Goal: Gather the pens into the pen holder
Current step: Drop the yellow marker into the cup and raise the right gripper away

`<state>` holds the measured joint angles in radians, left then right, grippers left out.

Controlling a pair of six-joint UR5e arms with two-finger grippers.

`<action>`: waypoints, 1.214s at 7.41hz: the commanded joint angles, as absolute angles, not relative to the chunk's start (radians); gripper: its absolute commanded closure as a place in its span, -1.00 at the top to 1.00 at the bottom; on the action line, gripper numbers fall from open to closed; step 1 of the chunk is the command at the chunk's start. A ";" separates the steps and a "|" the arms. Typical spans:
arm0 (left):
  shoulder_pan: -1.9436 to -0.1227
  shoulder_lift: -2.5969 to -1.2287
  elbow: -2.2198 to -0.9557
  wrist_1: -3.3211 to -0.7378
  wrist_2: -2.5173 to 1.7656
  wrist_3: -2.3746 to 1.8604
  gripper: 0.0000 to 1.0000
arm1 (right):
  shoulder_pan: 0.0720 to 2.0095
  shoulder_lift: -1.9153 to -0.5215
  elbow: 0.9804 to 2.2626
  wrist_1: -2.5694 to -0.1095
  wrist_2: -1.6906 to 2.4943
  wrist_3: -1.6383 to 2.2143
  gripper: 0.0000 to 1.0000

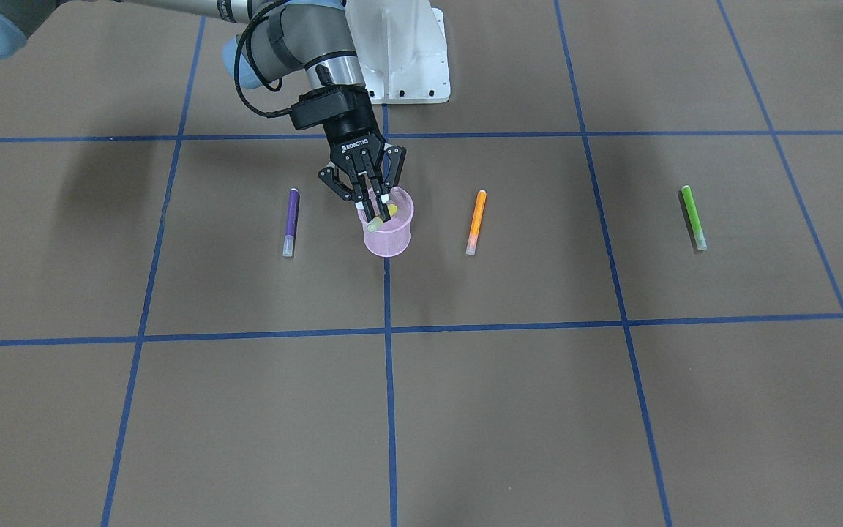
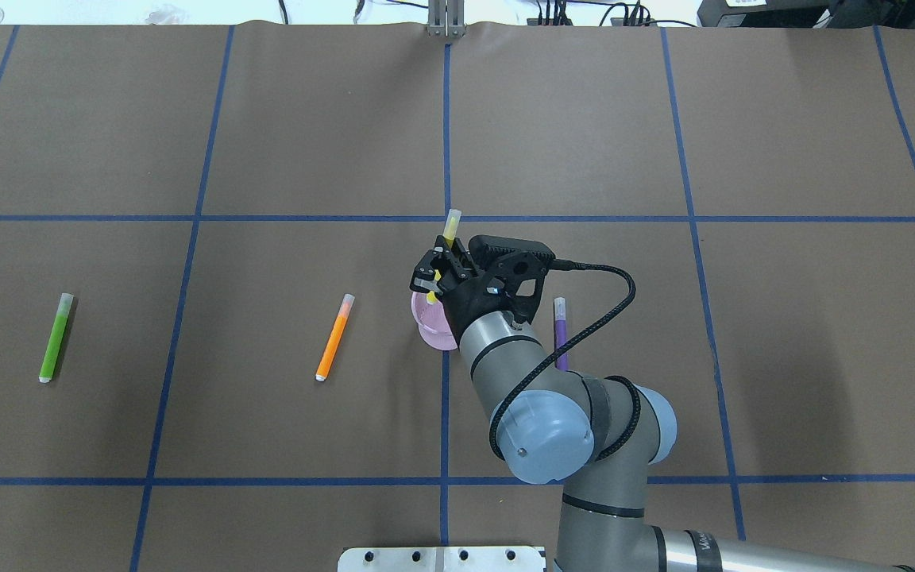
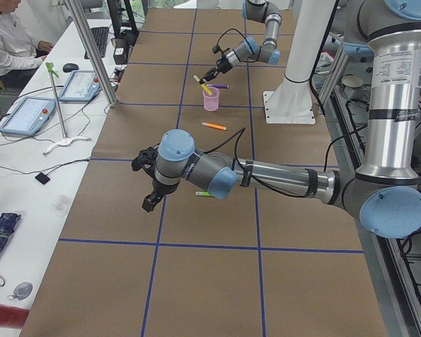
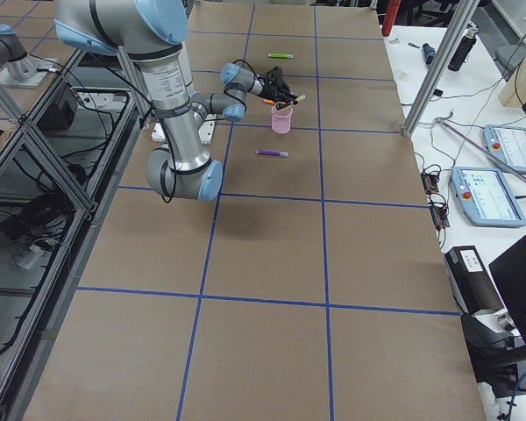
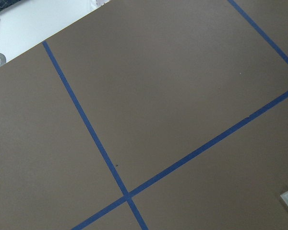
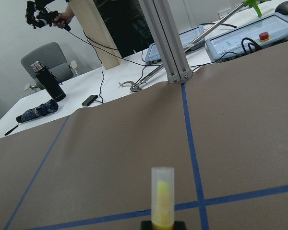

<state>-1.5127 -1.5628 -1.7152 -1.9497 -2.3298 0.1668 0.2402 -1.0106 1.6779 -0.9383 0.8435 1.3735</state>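
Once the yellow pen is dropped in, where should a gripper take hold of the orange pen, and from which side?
Grip the orange pen at mid-barrel, coming straight down from above with the jaws across its narrow width. It lies flat on the table, apart from the pen holder, with bare paper along both long sides.

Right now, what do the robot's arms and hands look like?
Right arm and left arm: silver-grey tubes, pale blue joint caps. Right hand: black, two linkage fingers, white ROBOTIQ lettering. Black camera box on its wrist, black cable looping back along the arm.
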 commanded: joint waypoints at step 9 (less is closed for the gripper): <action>-1.234 -1.548 -1.667 -2.266 -2.310 -0.443 1.00 | 0.761 -1.026 1.832 -1.456 1.793 1.201 0.99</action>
<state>-1.3271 -1.5583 -1.6712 -2.1562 -2.3321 -0.1995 0.6259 -1.0133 1.8191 -1.4088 1.5839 1.3185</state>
